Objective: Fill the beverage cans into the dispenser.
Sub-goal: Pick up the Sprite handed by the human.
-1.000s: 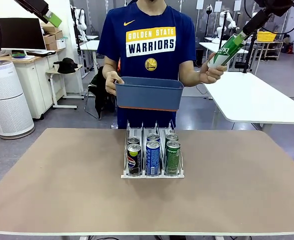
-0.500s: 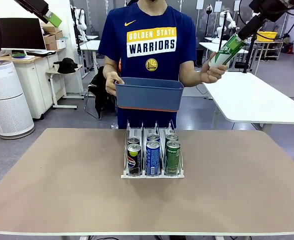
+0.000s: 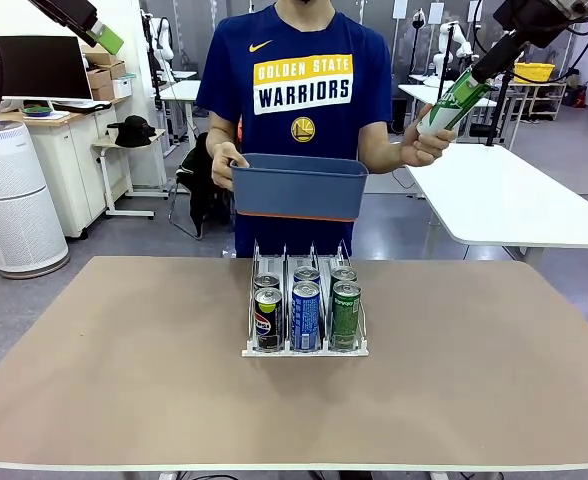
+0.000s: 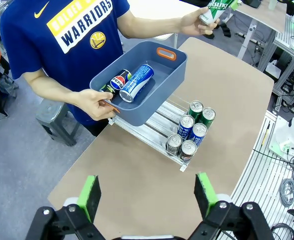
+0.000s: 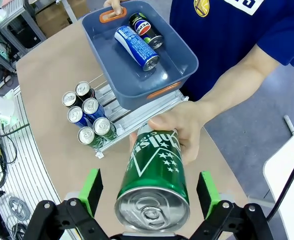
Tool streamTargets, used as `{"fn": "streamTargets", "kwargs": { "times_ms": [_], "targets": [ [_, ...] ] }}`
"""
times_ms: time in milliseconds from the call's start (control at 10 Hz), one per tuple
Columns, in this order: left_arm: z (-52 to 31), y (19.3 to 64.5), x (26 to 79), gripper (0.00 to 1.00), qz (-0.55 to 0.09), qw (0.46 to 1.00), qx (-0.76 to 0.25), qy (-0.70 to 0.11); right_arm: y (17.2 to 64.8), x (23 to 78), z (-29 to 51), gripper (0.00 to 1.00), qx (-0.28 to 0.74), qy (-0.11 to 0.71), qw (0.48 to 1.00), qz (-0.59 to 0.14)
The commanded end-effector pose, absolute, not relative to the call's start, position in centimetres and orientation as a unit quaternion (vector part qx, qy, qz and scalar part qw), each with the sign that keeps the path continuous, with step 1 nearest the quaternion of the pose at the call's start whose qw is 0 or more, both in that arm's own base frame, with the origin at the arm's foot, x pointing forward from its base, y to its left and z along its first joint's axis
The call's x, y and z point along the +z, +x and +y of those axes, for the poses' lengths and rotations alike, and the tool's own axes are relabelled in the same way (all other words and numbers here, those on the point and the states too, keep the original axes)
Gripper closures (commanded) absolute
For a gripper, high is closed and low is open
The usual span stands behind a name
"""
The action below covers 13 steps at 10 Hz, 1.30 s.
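Observation:
The clear dispenser (image 3: 304, 345) stands mid-table with several beverage cans (image 3: 305, 315) in its three lanes: black, blue and green. It also appears in the left wrist view (image 4: 152, 131) and the right wrist view (image 5: 118, 107). The person's hand holds up a green can (image 3: 448, 106) at the upper right. My right gripper (image 3: 466, 88) is open, and that green can (image 5: 154, 170) lies between its fingers (image 5: 93, 186) with a gap on each side. My left gripper (image 4: 147, 195) hangs open and high at the left, holding nothing.
The person's other hand holds a blue-grey tub (image 3: 297, 187) above the table's far edge. A black can (image 4: 116, 82) and a blue can (image 4: 137, 82) lie inside it. A white table (image 3: 514, 200) stands behind at the right, and an air purifier (image 3: 14, 200) at the left.
My right arm's wrist has shifted slightly down and left around the green can. The person's hand, the can and the tub stay where they were. The left arm has not moved.

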<state>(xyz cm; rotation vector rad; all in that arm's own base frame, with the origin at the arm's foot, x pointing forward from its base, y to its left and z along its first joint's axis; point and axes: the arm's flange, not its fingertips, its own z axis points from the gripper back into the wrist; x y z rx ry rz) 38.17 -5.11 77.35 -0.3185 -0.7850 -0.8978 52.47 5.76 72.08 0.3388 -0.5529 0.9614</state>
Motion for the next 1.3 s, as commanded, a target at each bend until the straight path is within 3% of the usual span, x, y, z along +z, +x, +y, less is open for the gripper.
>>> {"fn": "streamTargets", "kwargs": {
  "times_ms": [0,200,300,400,500,700,800,1000,1200],
  "targets": [
    [-5.17,38.07,77.25,0.0,-0.367,0.816,-0.421,-0.147,52.38,72.21,5.71,0.0,0.454,0.16,0.836,-0.262],
    [-5.17,38.07,77.25,0.0,-0.367,0.816,-0.421,-0.147,52.47,72.09,5.77,0.0,0.454,0.16,0.837,-0.261],
    [-5.17,38.07,77.25,0.0,-0.367,0.816,-0.421,-0.147,52.37,72.0,5.54,0.58,0.475,0.181,0.824,-0.249],
    [-5.17,38.07,77.25,0.0,-0.367,0.816,-0.421,-0.147,52.32,72.07,5.48,0.6,0.471,0.178,0.826,-0.251],
    [-5.17,38.07,77.25,0.0,-0.367,0.816,-0.421,-0.147,52.33,72.1,5.46,1.0,0.47,0.18,0.827,-0.25],
    [-5.17,38.07,77.25,0.0,-0.367,0.816,-0.421,-0.147,52.37,72.04,5.51,1.0,0.467,0.179,0.829,-0.252],
    [-5.17,38.07,77.25,0.0,-0.367,0.816,-0.421,-0.147,52.48,72.12,5.49,0.85,0.465,0.178,0.829,-0.254],
    [-5.17,38.07,77.25,0.0,-0.367,0.816,-0.421,-0.147,52.35,72.14,5.53,1.0,0.46,0.178,0.829,-0.262],
    [-5.17,38.07,77.25,0.0,-0.367,0.816,-0.421,-0.147,52.41,72.16,5.47,1.0,0.465,0.183,0.824,-0.267]
  ]
}}
